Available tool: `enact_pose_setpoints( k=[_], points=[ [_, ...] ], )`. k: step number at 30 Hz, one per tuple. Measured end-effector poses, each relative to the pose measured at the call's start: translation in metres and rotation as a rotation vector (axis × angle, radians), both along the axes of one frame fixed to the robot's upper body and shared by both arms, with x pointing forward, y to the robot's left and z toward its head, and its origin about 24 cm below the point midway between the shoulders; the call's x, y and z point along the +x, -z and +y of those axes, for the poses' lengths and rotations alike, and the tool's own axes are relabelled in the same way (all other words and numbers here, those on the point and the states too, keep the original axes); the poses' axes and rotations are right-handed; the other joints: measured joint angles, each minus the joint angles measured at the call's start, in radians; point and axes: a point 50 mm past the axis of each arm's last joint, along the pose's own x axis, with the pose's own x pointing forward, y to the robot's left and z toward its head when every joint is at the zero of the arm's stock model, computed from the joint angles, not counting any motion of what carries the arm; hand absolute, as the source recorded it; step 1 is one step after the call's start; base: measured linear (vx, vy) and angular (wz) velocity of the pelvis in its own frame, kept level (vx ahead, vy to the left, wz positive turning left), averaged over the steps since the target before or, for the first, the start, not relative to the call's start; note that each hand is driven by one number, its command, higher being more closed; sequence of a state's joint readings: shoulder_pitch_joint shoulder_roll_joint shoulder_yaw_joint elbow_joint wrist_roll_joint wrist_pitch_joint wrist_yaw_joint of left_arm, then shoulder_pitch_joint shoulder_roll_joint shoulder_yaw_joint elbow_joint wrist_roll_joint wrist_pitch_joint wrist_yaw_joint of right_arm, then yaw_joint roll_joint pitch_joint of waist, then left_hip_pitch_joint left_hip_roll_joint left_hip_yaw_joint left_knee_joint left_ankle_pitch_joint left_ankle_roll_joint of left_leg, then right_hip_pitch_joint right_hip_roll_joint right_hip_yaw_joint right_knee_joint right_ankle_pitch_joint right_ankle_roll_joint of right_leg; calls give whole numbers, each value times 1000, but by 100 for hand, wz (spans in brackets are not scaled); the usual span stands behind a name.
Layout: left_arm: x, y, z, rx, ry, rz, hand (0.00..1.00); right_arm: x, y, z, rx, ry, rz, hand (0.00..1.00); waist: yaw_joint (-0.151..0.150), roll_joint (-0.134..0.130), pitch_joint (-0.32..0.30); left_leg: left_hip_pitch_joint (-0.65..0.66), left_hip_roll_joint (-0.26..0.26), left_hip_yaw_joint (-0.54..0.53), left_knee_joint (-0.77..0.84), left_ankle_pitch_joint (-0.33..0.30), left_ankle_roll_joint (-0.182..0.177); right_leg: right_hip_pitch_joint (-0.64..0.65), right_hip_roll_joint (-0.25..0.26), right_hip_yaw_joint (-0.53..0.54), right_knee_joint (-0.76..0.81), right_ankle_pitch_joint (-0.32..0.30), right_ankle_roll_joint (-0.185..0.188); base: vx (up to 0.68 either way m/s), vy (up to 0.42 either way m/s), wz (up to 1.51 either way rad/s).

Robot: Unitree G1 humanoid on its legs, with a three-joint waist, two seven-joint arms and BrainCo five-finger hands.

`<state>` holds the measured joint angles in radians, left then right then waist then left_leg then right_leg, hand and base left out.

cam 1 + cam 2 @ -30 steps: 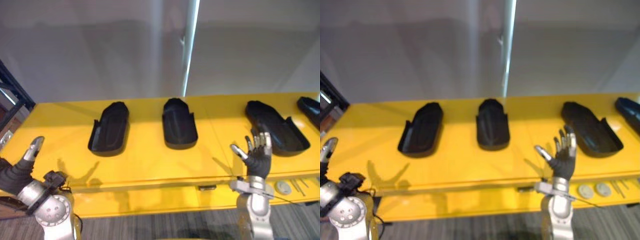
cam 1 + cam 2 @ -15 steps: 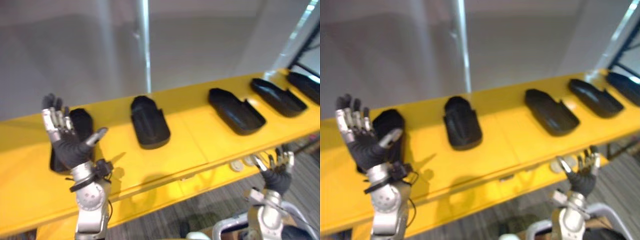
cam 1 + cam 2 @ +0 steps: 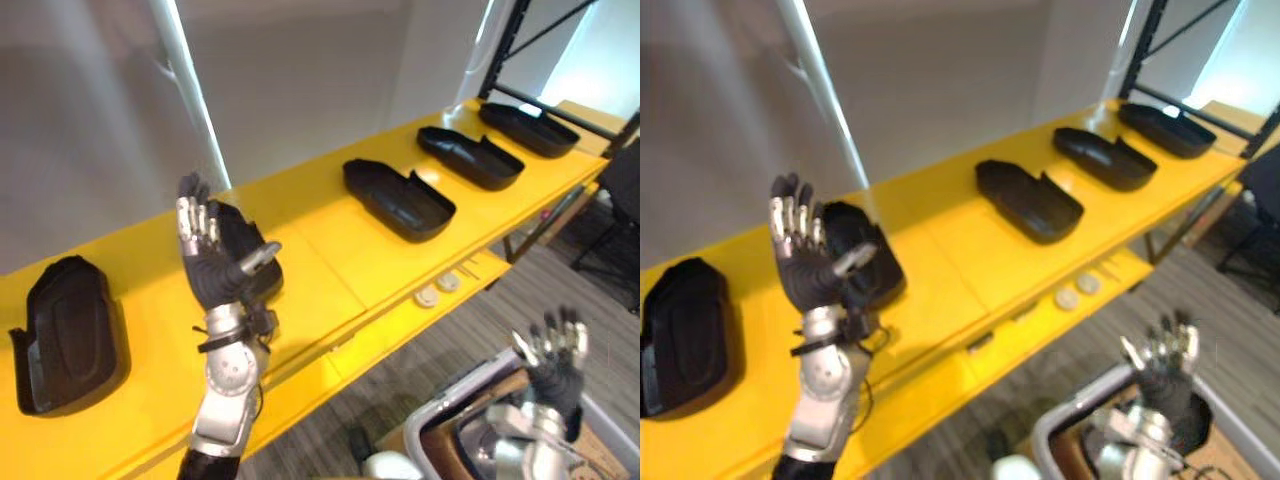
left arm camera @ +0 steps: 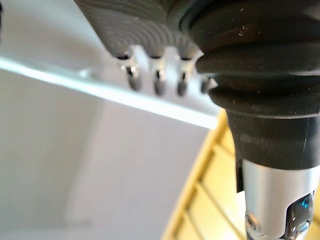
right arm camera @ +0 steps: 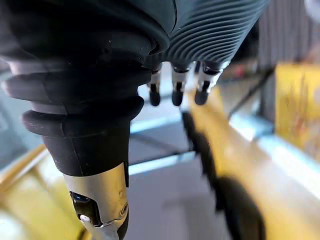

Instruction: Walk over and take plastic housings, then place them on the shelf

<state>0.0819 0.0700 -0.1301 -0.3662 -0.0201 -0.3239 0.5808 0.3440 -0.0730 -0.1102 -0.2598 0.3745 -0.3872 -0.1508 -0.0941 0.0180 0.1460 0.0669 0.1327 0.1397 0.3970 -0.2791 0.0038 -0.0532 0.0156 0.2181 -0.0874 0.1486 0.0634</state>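
Housings (image 3: 398, 198) lie crosswise on the yellow bench (image 3: 330, 245) beyond the left hand (image 3: 215, 272), rounded ends towards the grey wall (image 3: 300, 90). The left hand and the right hand (image 3: 553, 368) are both released.

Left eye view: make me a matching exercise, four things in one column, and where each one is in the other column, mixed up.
1. left hand
2. right hand
3. round discs
4. leftmost housing

A. on the lower yellow ledge
B. low, beside a grey bin
C. lying on the yellow bench top
D. raised, open, before another housing

Pairs: 1-D, 2-B, 3-A, 4-C.
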Motion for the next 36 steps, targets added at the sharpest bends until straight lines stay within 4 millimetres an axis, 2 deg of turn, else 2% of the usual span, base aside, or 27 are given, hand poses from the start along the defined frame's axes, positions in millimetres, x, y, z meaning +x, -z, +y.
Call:
enact_pose_setpoints(
  k=[1, 2, 3, 5, 7, 9, 14, 18, 19, 20, 24, 25, 28, 30, 31, 32, 34, 35, 36],
  points=[
    [-5, 2, 5, -3, -25, 12, 0, 5, -3, 1, -16, -21, -14, 0, 7, 4, 2, -13, -4, -47, 27, -11, -3, -2, 6, 12, 1, 0, -1, -68, 135, -88],
    [-13, 6, 12, -5, -60, 33, 0, 12, -8, 0, -47, -56, -31, 0, 27, 17, 0, -21, -9, -109, 53, -35, -13, -13, 19, 33, 2, 2, -4, -60, 166, -78],
    [-20, 8, 17, -3, -85, 41, 0, 18, -10, -1, -69, -71, -38, 0, 39, 38, -6, -17, -8, -116, 42, -60, -37, -30, 25, 31, 1, 8, -10, -64, 157, -63],
    [-23, 6, 20, -2, -98, 26, 0, 20, -11, -1, -76, -77, -41, 0, 47, 53, -9, -13, -13, -100, -11, -87, -60, -62, 23, 27, 1, 29, -3, -68, 146, -14],
    [-24, 2, 24, -6, -124, -4, 0, 22, -8, 3, -71, -95, -34, 0, 54, 40, 0, -14, -30, -99, -61, -102, -74, -95, 7, 27, 3, 52, 4, -84, 137, -3],
    [-26, 2, 31, -22, -176, -11, 0, 22, -1, 7, -61, -126, -7, 0, 56, 15, 16, -1, -52, -97, -74, -102, -74, -92, -14, 27, 6, 61, 7, -49, 95, -8],
    [-29, -1, 35, -8, -225, -30, 0, 19, 3, 8, -37, -124, 1, 0, 56, 16, 14, 2, -65, -97, -78, -106, -67, -86, -28, 23, 6, 60, 8, -22, 37, -1],
    [-33, 4, 36, -9, -242, -6, 0, 21, 12, 24, -14, -202, 31, 0, 59, 24, 12, 2, -52, -106, -71, -106, -67, -85, -20, 5, 7, 59, 9, 23, -26, 5],
    [-33, 6, 36, -16, -246, 1, 0, 22, 12, 28, -14, -223, 24, 0, 68, 27, 15, -2, -42, -108, -60, -106, -67, -85, -14, 1, 13, 56, 11, 24, -59, 4],
    [-33, 6, 35, -21, -245, 1, 0, 24, 10, 28, -18, -229, 19, 0, 73, 29, 21, -6, -39, -110, -46, -106, -67, -89, -11, -1, 30, 48, 14, 1, -60, 14],
    [-25, 0, 19, -42, -174, -73, 0, 34, 6, 22, -34, -167, 14, 0, 78, 27, 68, -52, -37, -164, 71, -124, -61, -162, -2, -55, 268, -68, 22, -48, -75, 37],
    [-24, -1, 17, -44, -163, -82, 0, 34, 7, 21, -27, -156, 16, 0, 79, 26, 70, -50, -36, -166, 77, -131, -63, -163, -2, -56, 285, -71, 25, -79, -24, 23],
    [-21, -5, 7, -39, -103, -106, 0, 20, 20, 19, 52, -71, 74, 0, 78, 20, 74, -41, -44, -171, 106, -181, -64, -162, 1, -29, 304, -51, 53, -115, 72, -26],
    [-22, -2, 7, 15, -108, -78, 0, 1, 32, 19, 141, -28, 113, 0, 77, 1, 85, -33, -55, -86, 148, -200, -36, -154, 0, 28, 260, -35, 65, -254, 131, -115],
    [-24, -1, 10, 47, -114, -56, 0, -12, 37, 20, 165, -24, 136, 0, 75, 9, 96, -16, -47, -16, 129, -198, -12, -156, -30, -44, 237, -77, 19, -293, 135, -125],
    [-24, -2, 11, 52, -117, -57, 0, -15, 38, 20, 160, -34, 141, 0, 73, 15, 98, -14, -40, 12, 120, -192, -2, -173, -46, -88, 251, -91, -5, -313, 147, -133],
    [-25, -6, 15, 73, -124, -75, 0, -20, 33, 20, 139, -55, 124, 0, 58, 7, 93, -7, -31, 95, 77, -158, 8, -248, -66, -201, 412, -101, -20, -168, 62, -101],
    [-25, -6, 16, 72, -127, -73, 0, -20, 31, 20, 130, -59, 113, 0, 52, 8, 93, 1, -28, 114, 59, -144, 8, -248, -68, -217, 461, -112, -34, -92, 18, -94],
    [-24, -5, 17, 72, -131, -61, 0, -20, 29, 20, 101, -61, 104, 0, 50, 14, 90, 21, -19, 148, 19, -115, -3, -238, -74, -247, 551, -147, -66, -38, 10, -71]
  ],
)
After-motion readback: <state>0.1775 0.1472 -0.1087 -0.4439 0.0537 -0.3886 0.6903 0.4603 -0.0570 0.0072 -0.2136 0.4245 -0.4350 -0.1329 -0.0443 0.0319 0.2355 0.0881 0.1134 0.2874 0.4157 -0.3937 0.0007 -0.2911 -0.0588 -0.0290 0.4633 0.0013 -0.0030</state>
